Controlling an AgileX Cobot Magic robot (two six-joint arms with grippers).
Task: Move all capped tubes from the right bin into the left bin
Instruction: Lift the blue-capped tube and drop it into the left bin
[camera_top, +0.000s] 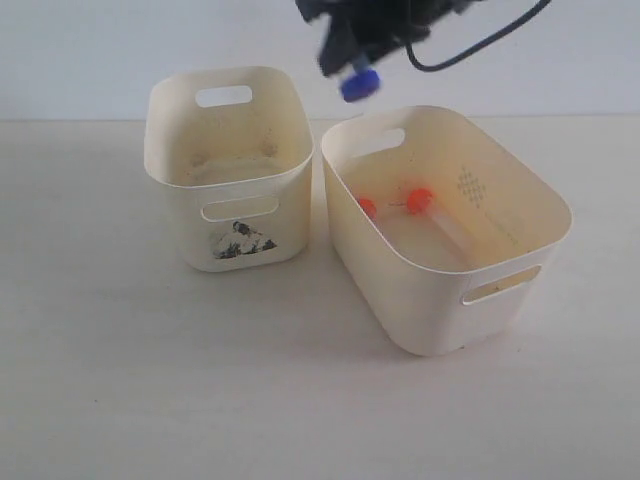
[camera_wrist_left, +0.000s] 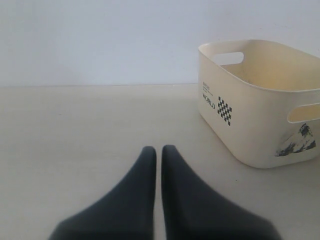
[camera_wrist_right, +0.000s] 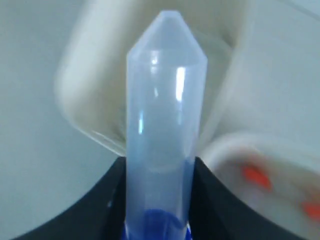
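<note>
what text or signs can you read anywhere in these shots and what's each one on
"WORLD": on the side wall of the left bin, beside a black-and-white checkered patch.
The small lines above it: too small to read.
The picture sticker on that bin's front: no legible words.
On the right bin: only a diamond of dots, no text.
On the blue-capped tube: nothing readable.
</note>
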